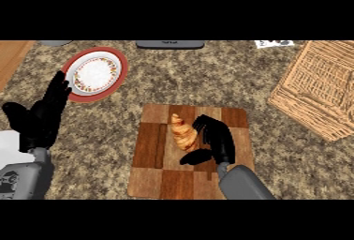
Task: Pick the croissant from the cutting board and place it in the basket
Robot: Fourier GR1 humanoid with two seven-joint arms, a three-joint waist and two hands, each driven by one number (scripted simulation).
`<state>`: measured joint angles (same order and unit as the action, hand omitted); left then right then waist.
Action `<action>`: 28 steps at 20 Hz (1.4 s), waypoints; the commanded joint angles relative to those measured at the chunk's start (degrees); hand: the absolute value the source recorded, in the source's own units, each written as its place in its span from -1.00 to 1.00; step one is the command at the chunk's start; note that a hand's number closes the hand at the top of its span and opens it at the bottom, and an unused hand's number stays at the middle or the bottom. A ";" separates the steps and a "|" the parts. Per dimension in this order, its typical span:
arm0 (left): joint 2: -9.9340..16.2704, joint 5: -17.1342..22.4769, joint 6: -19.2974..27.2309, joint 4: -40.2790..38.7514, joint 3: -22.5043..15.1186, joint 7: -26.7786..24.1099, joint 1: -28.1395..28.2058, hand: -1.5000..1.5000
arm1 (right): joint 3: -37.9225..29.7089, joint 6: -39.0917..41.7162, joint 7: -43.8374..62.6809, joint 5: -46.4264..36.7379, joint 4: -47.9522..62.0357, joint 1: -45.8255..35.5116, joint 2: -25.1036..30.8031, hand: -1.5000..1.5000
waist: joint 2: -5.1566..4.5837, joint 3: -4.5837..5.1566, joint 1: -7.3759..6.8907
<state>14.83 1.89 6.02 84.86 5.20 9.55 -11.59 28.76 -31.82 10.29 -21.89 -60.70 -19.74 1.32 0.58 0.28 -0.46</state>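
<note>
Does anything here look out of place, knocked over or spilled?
Nothing stands out. The croissant lies whole on the cutting board, beside the right hand. The plate sits flat and the basket is upright at the right. No spills show.

I saw the croissant (183,134) lying on the cutting board (155,164) at the surface's (207,79) middle; the basket (319,89) sat far right, the plate (95,72) back left.

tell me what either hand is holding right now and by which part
Nothing is held yet. The right hand sits beside the croissant on the cutting board; the left hand rests open.
</note>
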 commanded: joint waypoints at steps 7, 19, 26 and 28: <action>-1.25 -2.41 1.51 -1.29 -0.43 -0.32 0.16 0.00 | -1.87 -5.35 5.05 -3.91 -21.16 0.93 1.89 1.00 | -0.34 -0.23 1.05; -1.08 -1.04 -0.88 -1.60 1.30 -2.61 1.27 0.00 | -16.75 1.27 30.08 -12.05 -31.49 -14.23 4.00 1.00 | -0.50 -0.23 0.39; 0.58 -0.11 -1.40 2.55 2.63 3.94 -1.16 0.00 | -26.05 4.90 28.34 -11.69 -20.22 -22.62 10.21 1.00 | -0.60 -0.28 -0.01; -1.57 -0.54 -1.78 1.33 1.18 0.79 1.24 0.00 | -28.12 4.41 25.21 -10.70 -14.92 -23.68 10.65 1.00 | -0.69 -0.28 -0.10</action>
<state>13.55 0.53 5.04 85.57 5.98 10.30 -11.07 4.82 -27.97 37.64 -33.33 -81.90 -40.48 10.02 -0.01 0.02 -0.36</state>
